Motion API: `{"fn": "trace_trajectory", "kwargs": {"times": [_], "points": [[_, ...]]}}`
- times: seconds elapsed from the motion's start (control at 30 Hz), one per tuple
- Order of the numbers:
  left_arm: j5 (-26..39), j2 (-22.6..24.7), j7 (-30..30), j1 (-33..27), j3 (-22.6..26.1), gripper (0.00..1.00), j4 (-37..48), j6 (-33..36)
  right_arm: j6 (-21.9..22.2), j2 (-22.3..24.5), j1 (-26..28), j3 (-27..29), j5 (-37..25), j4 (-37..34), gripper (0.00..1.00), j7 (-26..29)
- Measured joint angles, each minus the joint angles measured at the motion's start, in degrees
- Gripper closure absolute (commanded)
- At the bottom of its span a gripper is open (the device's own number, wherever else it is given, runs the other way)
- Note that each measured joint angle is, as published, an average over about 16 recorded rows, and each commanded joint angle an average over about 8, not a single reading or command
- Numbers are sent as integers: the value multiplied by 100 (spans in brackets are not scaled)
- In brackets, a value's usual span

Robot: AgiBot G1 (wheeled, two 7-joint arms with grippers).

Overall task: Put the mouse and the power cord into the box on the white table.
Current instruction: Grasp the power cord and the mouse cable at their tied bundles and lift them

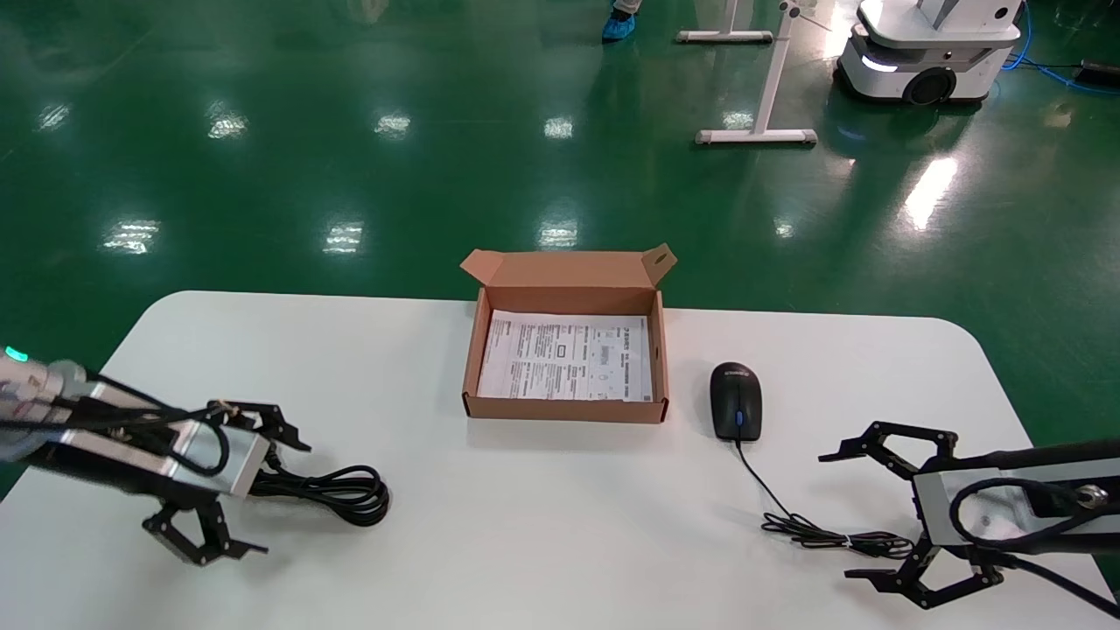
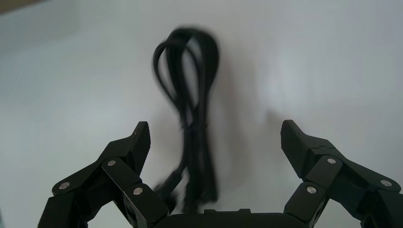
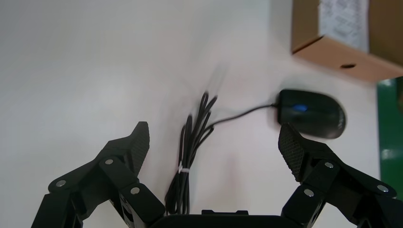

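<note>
Left gripper (image 1: pixel 258 490): black, angular linkage fingers on a brushed metal block, spread wide apart and holding nothing. It is held low over the near left part of the white table (image 1: pixel 542 525), with the power cord (image 1: pixel 337 492) lying just beyond the metal block and between the fingers. In the left wrist view the power cord (image 2: pixel 190 118) is seen as a thick, smooth black cable folded into long loops; the end nearest the palm is blurred, possibly the plug.

Right gripper (image 1: pixel 862 512): same black linkage build, fingers likewise wide apart and unloaded, at the near right edge of the table. The thin bundled cable of the mouse is laid just beside it, tied with a small white band.

Mouse (image 1: pixel 736 400): small, black, glossy oval with a blue scroll wheel, resting on the tabletop just right of the box, outside it.

Box (image 1: pixel 564 409): shallow brown cardboard, rectangular, flap lid raised at the far side, a printed white paper sheet (image 1: pixel 567 357) flat inside.

Table: plain matte white, rounded corners.
</note>
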Motion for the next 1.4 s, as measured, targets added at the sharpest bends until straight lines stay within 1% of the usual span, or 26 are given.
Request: {"fn": "trace_trajectory", "kwargs": {"times": [0.23,0.53,0.57,0.6,0.63,0.8,0.83,0.87,0.9,1.4], "points": [[455,564,943,-420,322,0,1376,-111,-23,-252,334,-390,-304,-824,0,-566],[601,1005,1772,-615,440,0,2626,-207,-34,-563,645,-762,-388,-1686,0,-1032],[601,1036,1837,-625,442,7,2727,-213,-36,-599,675,-796,-391,-1768,0,-1074],[600,1061,1892,-633,443,19,2815,-218,-38,-631,700,-826,-391,-1840,0,-1110],[600,1086,1945,-641,445,32,2905,-224,-40,-665,727,-859,-394,-1916,10,-1149],[598,1179,2134,-679,450,94,3231,-261,-54,-807,830,-997,-403,-2212,72,-1301],[598,1191,2158,-685,450,100,3273,-267,-57,-828,845,-1017,-406,-2252,85,-1323],[597,1202,2180,-691,450,100,3309,-273,-59,-846,859,-1036,-408,-2287,97,-1343],[596,1210,2198,-696,449,100,3340,-278,-62,-861,871,-1052,-411,-2317,100,-1361],[590,1219,2228,-703,445,100,3370,-290,-75,-884,888,-1076,-419,-2352,100,-1393]]}}
